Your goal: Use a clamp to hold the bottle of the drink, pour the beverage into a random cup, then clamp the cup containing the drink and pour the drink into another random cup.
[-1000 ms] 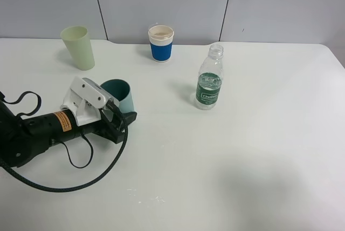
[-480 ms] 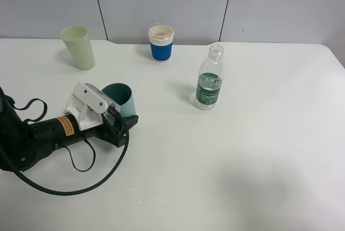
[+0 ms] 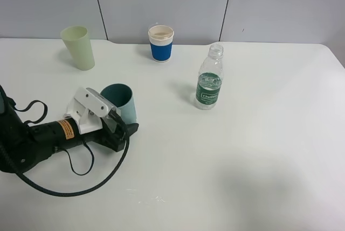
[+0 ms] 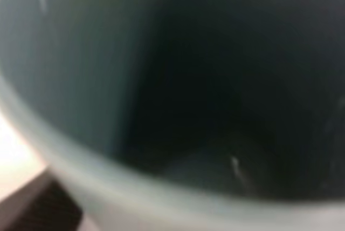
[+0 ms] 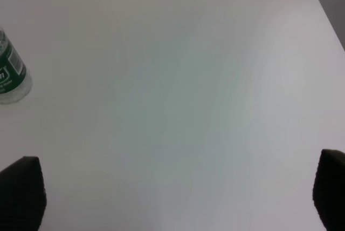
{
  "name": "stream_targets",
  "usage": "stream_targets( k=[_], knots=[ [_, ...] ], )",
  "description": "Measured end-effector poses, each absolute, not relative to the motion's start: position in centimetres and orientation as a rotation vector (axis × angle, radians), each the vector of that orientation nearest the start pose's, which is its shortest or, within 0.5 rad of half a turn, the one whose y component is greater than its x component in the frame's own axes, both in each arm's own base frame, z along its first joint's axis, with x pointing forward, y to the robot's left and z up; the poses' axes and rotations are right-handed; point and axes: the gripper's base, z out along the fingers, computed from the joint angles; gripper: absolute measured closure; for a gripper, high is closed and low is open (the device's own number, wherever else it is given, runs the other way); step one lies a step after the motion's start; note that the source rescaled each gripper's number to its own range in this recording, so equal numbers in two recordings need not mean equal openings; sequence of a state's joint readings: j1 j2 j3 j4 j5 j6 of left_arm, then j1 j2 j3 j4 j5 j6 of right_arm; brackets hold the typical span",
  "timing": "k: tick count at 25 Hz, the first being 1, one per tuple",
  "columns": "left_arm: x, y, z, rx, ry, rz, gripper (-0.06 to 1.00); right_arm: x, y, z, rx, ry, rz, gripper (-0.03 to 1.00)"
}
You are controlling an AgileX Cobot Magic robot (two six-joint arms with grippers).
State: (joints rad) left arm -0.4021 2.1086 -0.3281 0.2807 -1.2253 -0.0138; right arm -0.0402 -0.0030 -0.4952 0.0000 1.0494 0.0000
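A teal cup (image 3: 121, 100) stands left of the table's middle. My left gripper (image 3: 125, 120) is shut around its lower part. In the left wrist view the cup's dark inside (image 4: 205, 80) fills the frame, blurred, and I cannot tell whether it holds any liquid. A clear bottle with a green label (image 3: 209, 78) stands upright right of centre without a cap; its edge shows in the right wrist view (image 5: 11, 77). My right gripper (image 5: 175, 193) is open and empty over bare table, out of the exterior view.
A pale green cup (image 3: 78, 47) stands at the back left. A blue cup with a white rim (image 3: 161, 43) stands at the back centre. The left arm's black cable (image 3: 75, 185) loops on the white table (image 3: 259, 150).
My left gripper has sunk lower and drawn slightly back with the teal cup. The cup now stands more upright and closer to the table. The bottle and other cups have not moved.
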Motion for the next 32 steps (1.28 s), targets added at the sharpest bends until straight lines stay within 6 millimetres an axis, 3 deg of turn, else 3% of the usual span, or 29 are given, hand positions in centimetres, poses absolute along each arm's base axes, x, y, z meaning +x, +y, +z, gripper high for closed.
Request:
stream_targets(
  k=[2,5,16,21,27,32],
  knots=[
    [21.5,-11.6,5.4,0.642,1.971,-0.456,0.22,-0.4,0.0,27.7,0.041,2.034,-0.025,-0.03],
    [20.9,-11.2,6.2,0.627,1.970,-0.443,0.17,-0.4,0.0,27.7,0.041,2.034,-0.025,-0.03],
    [17.0,-8.5,13.2,0.482,1.782,-0.378,0.16,-0.4,0.0,27.7,0.041,2.034,-0.025,-0.03],
    [16.5,-8.0,16.6,0.399,1.614,-0.396,0.16,-0.4,0.0,27.7,0.041,2.034,-0.025,-0.03],
    [16.2,-7.4,19.3,0.321,1.532,-0.395,0.16,-0.4,0.0,27.7,0.041,2.034,-0.025,-0.03],
    [16.6,-7.3,23.4,0.273,1.434,-0.391,0.16,-0.4,0.0,27.7,0.041,2.034,-0.025,-0.03]
  ],
)
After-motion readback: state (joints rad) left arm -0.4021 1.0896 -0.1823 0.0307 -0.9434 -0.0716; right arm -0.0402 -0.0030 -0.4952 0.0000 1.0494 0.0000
